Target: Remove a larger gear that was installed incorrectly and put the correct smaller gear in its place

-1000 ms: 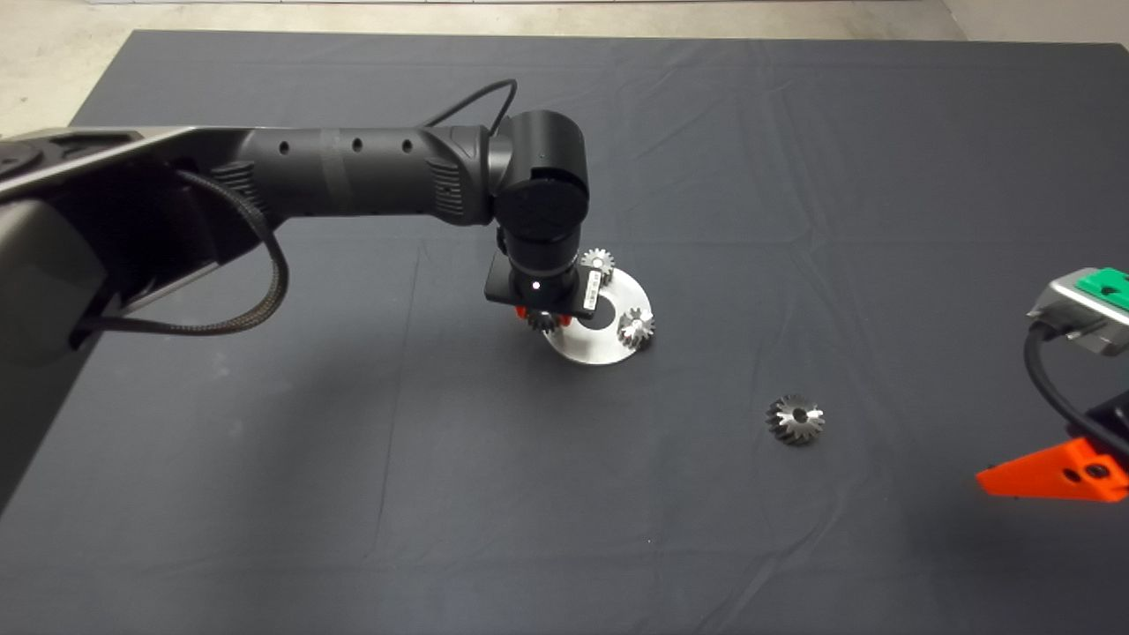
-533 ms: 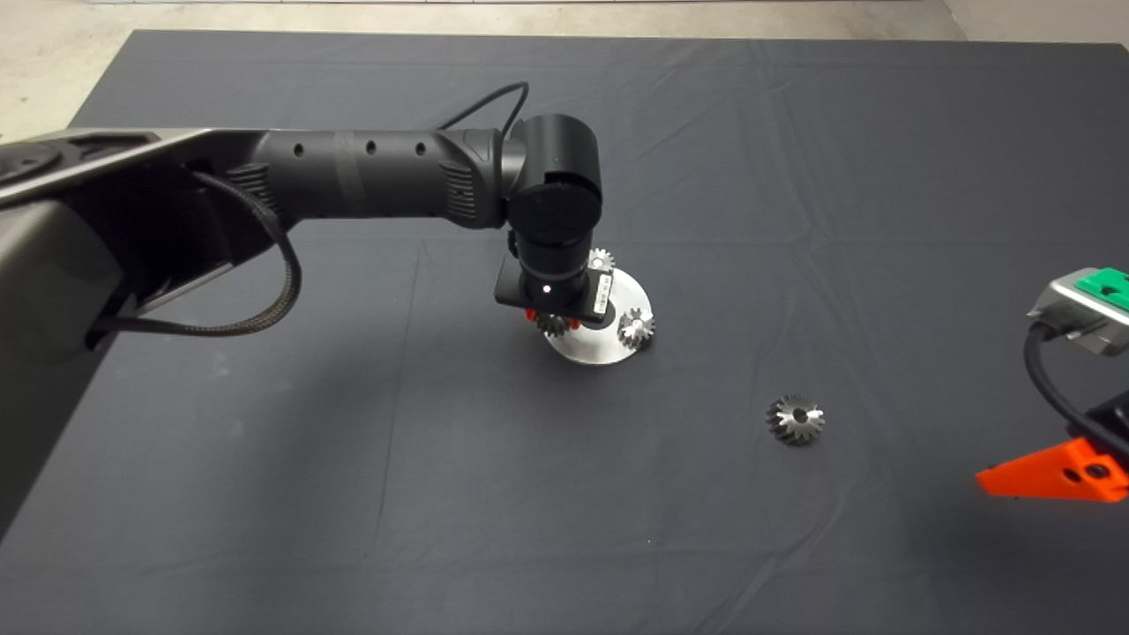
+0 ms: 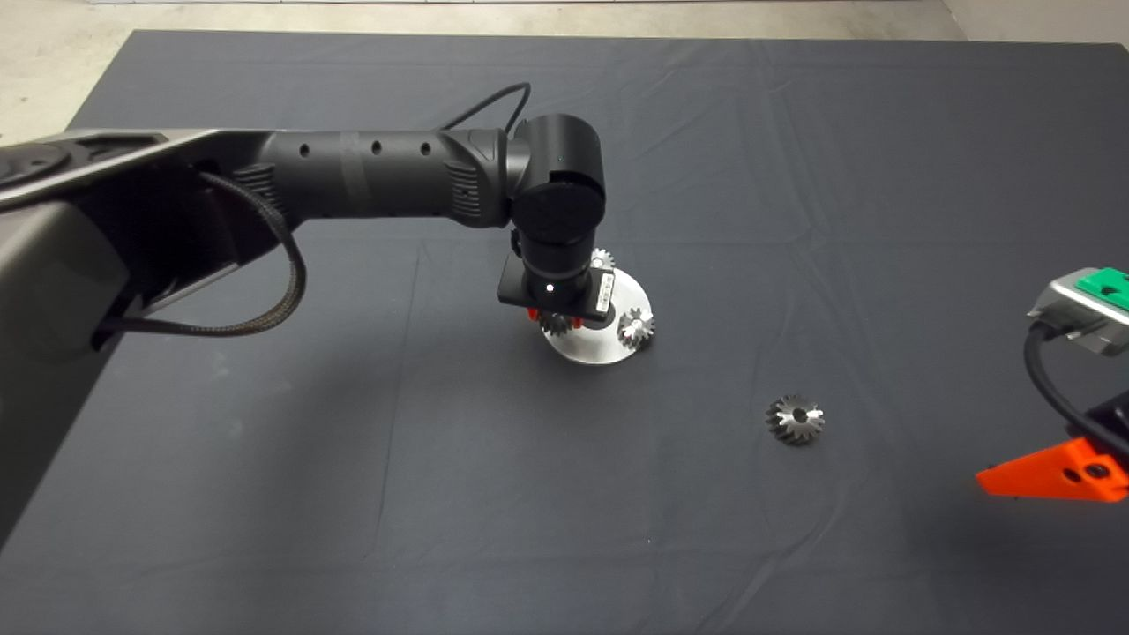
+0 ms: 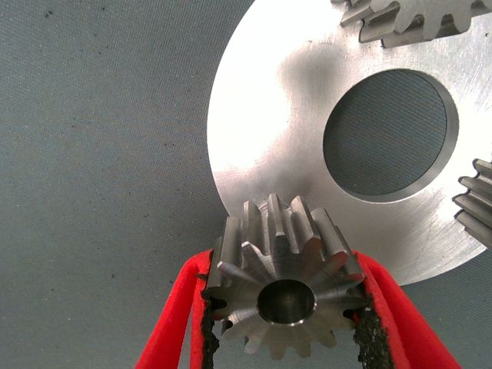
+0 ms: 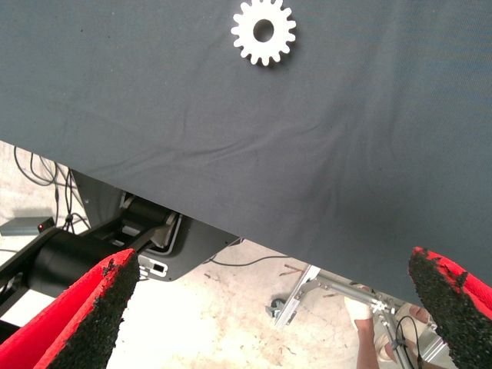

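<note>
My left gripper is shut on a smaller gear, bright silver with short straight teeth, and holds it at the near-left rim of the round silver plate. The left wrist view shows the red fingers pressed on both sides of the gear over the plate's rim. The larger gear, dark grey with flaring teeth, lies loose on the mat to the right of the plate. It also shows in the right wrist view. My right gripper is parked open at the right edge.
Two other small silver gears sit on the plate, one at its far rim and one at its right rim. The plate has a large round centre hole. The right wrist view shows the mat's edge with floor, cables and a metal frame beyond.
My left gripper has moved a little to the right with the small gear, closer over the plate's rim. The larger gear and the right arm have not moved.
</note>
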Tool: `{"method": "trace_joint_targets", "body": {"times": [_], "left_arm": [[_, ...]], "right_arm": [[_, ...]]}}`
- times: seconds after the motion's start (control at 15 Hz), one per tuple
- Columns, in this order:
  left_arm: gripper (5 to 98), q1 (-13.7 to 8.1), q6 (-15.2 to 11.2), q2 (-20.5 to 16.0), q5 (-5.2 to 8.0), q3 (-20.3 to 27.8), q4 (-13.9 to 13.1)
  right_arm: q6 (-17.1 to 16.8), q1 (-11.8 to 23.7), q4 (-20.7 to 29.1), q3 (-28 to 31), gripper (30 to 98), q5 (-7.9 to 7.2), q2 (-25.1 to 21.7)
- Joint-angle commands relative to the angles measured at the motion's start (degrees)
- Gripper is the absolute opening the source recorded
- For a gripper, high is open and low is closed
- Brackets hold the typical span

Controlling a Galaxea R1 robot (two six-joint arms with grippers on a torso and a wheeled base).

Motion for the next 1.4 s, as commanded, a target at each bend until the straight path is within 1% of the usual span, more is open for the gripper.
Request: {"method": "trace_joint_targets", "body": {"times": [0.0, 0.13, 0.47, 0.87, 1.0, 1.07, 1.33], "left_arm": [[33.6, -0.8, 0.3, 0.2, 2.76, -0.3, 0.4], [33.6, 0.2, 0.3, 0.1, 2.76, -0.4, 0.4], [33.6, 0.7, 0.3, 0.1, 2.76, 0.0, 0.4], [33.7, 0.7, 0.4, 0.0, 2.76, 0.0, 0.4], [33.9, 0.7, 0.0, -0.3, 2.67, 0.0, 0.4], [34.3, 0.7, 0.3, -0.1, 2.67, 0.1, 0.4], [38.1, 0.6, -0.1, -0.3, 2.76, 0.7, 0.4]], "right_arm": [[0.3, 0.7, 1.8, 0.3, 92.4, -0.04, 0.1], [0.3, 0.7, 1.8, 0.2, 92.4, -0.04, 0.1], [0.3, 0.7, 1.8, 0.3, 92.4, -0.13, 0.1], [0.3, 0.7, 1.8, 0.3, 92.4, -0.04, 0.0], [0.3, 0.7, 1.8, 0.2, 92.4, -0.04, 0.0], [0.3, 0.7, 1.8, 0.3, 92.4, -0.04, 0.0], [0.3, 0.7, 1.8, 0.3, 92.4, 0.04, 0.0]]}}
